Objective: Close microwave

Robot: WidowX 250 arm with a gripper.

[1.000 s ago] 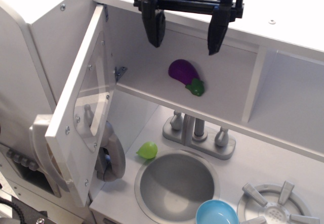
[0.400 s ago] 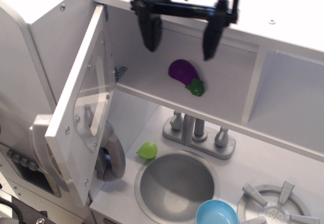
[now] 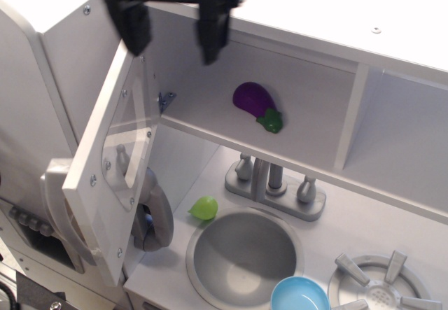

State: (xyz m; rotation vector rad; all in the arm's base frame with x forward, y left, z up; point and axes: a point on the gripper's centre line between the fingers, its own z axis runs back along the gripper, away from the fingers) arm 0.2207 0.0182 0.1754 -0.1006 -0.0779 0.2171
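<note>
The microwave is the wide pale-grey compartment at the top of the toy kitchen. Its door, with a clear window and a silver handle, stands swung open to the left. A purple eggplant lies inside on the compartment floor. My black gripper is open and empty, blurred, at the top left. Its left finger is over the door's top edge near the hinge, and its right finger hangs in front of the compartment's opening.
Below the microwave are a silver faucet, a round sink, a green fruit, a blue bowl and a burner. A narrower doorless cubby is to the right.
My gripper has moved quickly to the left, from above the eggplant to the door's hinge side. The door and eggplant have not moved.
</note>
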